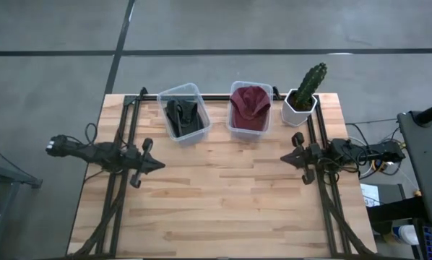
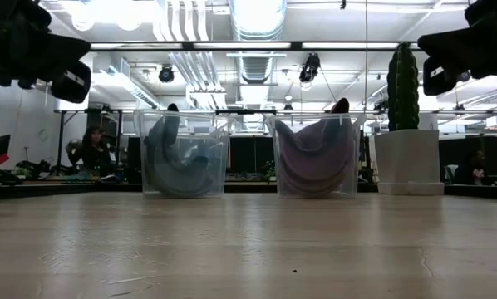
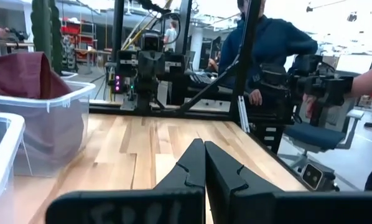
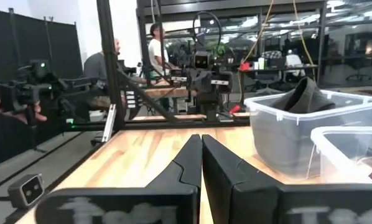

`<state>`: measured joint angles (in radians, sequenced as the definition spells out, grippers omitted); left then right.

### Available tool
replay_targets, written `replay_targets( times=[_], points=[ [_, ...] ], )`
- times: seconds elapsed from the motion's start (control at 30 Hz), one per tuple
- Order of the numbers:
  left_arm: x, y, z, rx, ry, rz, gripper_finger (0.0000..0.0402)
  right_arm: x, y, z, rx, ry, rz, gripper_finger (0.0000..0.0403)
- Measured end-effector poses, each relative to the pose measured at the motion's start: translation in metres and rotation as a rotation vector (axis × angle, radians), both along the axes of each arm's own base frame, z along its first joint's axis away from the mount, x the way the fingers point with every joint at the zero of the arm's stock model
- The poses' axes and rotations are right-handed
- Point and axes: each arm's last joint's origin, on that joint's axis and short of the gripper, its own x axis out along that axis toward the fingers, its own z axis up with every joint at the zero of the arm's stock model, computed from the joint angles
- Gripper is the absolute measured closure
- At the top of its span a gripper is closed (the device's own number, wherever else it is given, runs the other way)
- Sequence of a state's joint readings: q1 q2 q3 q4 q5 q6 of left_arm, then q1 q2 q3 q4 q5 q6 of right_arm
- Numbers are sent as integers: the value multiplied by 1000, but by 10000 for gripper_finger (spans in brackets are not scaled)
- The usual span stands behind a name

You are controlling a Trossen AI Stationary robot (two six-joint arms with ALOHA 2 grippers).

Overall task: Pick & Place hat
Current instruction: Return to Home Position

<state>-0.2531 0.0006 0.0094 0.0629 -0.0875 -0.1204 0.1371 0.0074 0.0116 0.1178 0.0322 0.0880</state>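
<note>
A maroon hat (image 1: 250, 102) lies inside a clear plastic bin (image 1: 249, 128) at the table's far middle; in the left wrist view the maroon hat (image 3: 18, 74) rises above the bin's rim. A dark hat (image 1: 183, 118) lies in a second clear bin (image 1: 174, 94) to its left, the same dark hat (image 4: 305, 94) showing in the right wrist view. My left gripper (image 1: 160, 165) is shut at the table's left, held above the wood and pointing right. My right gripper (image 1: 284, 158) is shut at the table's right, pointing left. Both hold nothing.
A cactus in a white pot (image 1: 300, 108) stands at the far right, beside the maroon hat's bin. Bare wooden table (image 1: 223, 195) stretches between the two grippers and toward the near edge. People stand beyond the table's sides (image 3: 267, 50).
</note>
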Motion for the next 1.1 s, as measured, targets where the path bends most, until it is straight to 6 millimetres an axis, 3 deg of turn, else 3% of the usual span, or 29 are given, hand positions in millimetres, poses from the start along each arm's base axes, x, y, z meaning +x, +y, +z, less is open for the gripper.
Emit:
replay_targets(
  times=[0.33,1.1],
  points=[
    [0,0,-2,-15,21,9,401,2,0,-8,-3,84,3,394],
    [1,0,-3,-38,32,8,401,2,0,-8,1,91,5,394]
  ],
)
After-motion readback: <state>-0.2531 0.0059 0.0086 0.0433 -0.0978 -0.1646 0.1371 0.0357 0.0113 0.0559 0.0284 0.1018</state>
